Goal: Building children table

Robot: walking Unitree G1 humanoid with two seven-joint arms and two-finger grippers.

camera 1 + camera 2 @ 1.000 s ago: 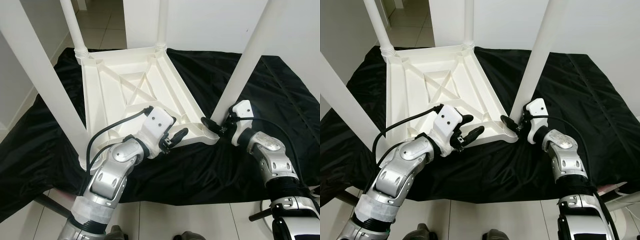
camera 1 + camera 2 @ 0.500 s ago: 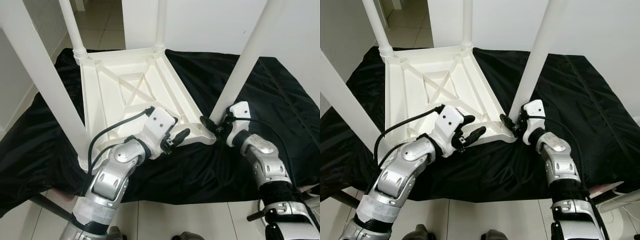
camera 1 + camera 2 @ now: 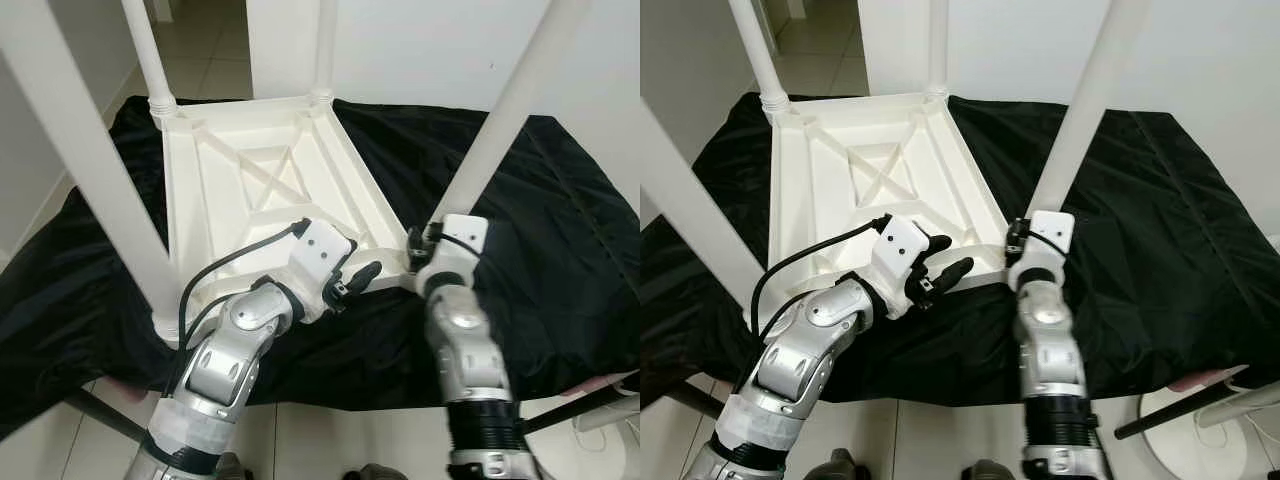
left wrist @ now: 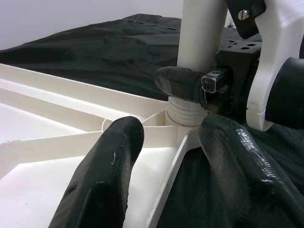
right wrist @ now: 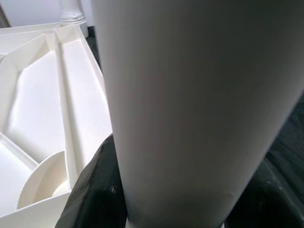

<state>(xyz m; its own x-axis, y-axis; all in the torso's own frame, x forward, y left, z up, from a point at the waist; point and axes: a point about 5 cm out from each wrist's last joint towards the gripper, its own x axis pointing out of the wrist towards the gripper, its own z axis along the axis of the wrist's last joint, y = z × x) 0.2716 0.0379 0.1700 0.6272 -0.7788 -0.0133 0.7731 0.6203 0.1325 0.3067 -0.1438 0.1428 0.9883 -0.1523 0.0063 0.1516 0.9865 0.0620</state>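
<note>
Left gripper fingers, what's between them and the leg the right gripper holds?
Just the table's corner: white ribs and the curved socket wall in front of the leg. The left gripper is open, the right gripper clasps the leg. Clearest in the left wrist view.

No writing to read

We find no text, label, brand, number or sign on any surface here that we can make out.

The white table (image 3: 260,190) lies upside down on a black cloth (image 3: 560,220). The right gripper (image 3: 418,252) grips the table's near leg (image 3: 500,120); the left gripper (image 3: 352,282) sits beside that corner.
</note>
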